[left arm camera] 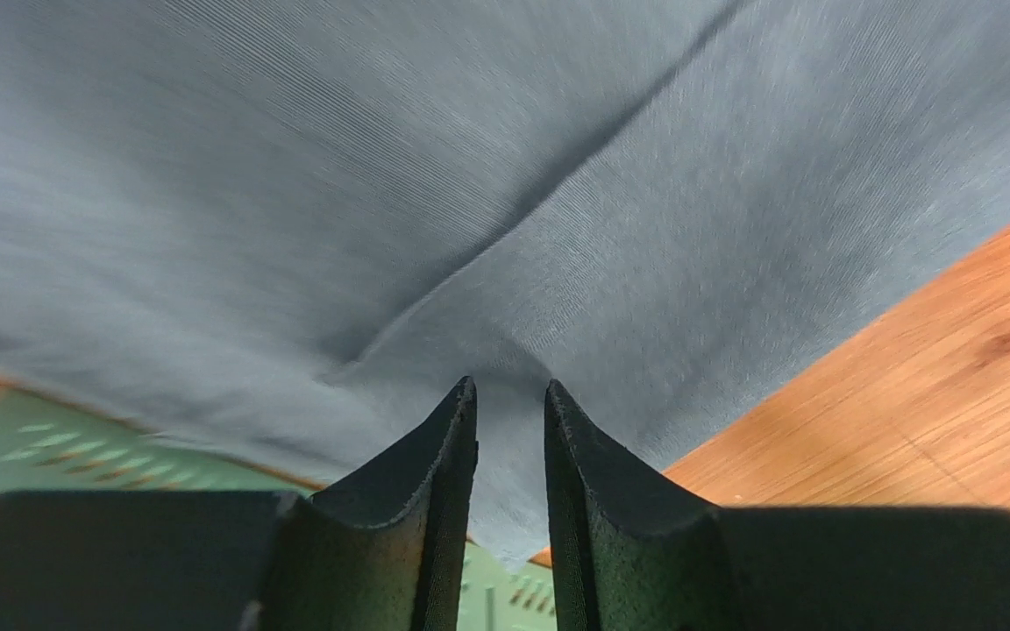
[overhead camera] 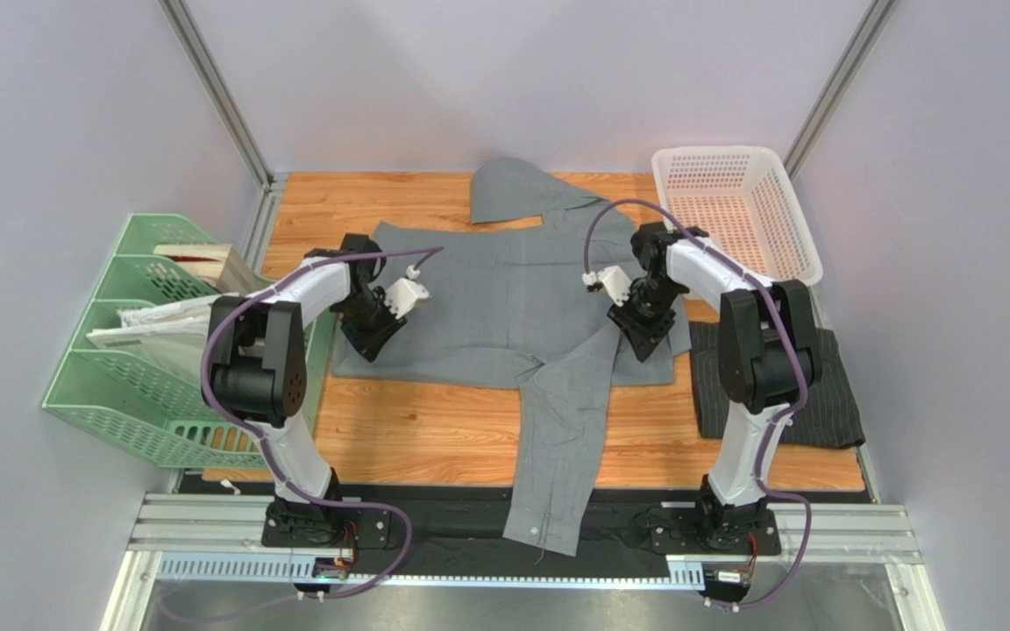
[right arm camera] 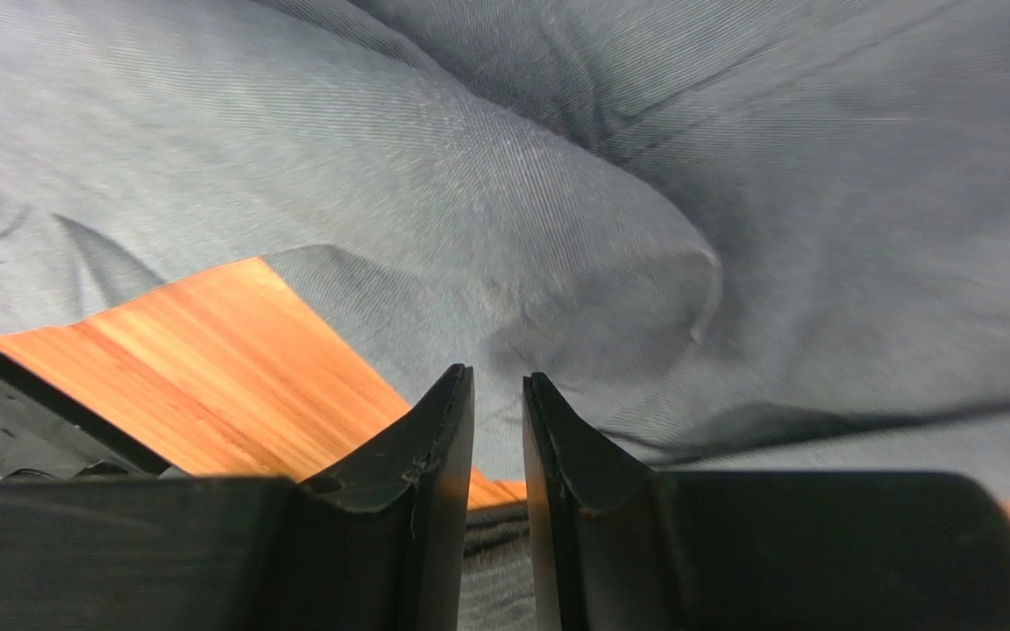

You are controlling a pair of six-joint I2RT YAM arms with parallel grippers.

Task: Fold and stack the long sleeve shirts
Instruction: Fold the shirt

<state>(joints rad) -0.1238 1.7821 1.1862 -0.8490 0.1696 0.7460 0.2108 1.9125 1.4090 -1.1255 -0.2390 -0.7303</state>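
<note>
The mid-grey shirt (overhead camera: 497,303) lies spread on the wooden table (overhead camera: 431,441), collar at the right. One sleeve (overhead camera: 553,473) trails over the near edge. My left gripper (overhead camera: 375,339) is part open over the shirt's near left corner; in the left wrist view the cloth (left arm camera: 339,171) lies under the jaws (left arm camera: 510,384). My right gripper (overhead camera: 642,339) is part open over the shirt's near right edge (right arm camera: 471,197), seen at its tips (right arm camera: 497,375). The dark charcoal pinstriped shirt (overhead camera: 840,395) lies folded at the right, partly under the right arm, and shows below the right jaws (right arm camera: 495,579).
A white mesh basket (overhead camera: 734,204) stands at the far right. A green file rack (overhead camera: 115,381) with papers and a wooden box sits off the table's left edge, and shows beyond the cloth's edge in the left wrist view (left arm camera: 23,434). Grey walls enclose the cell.
</note>
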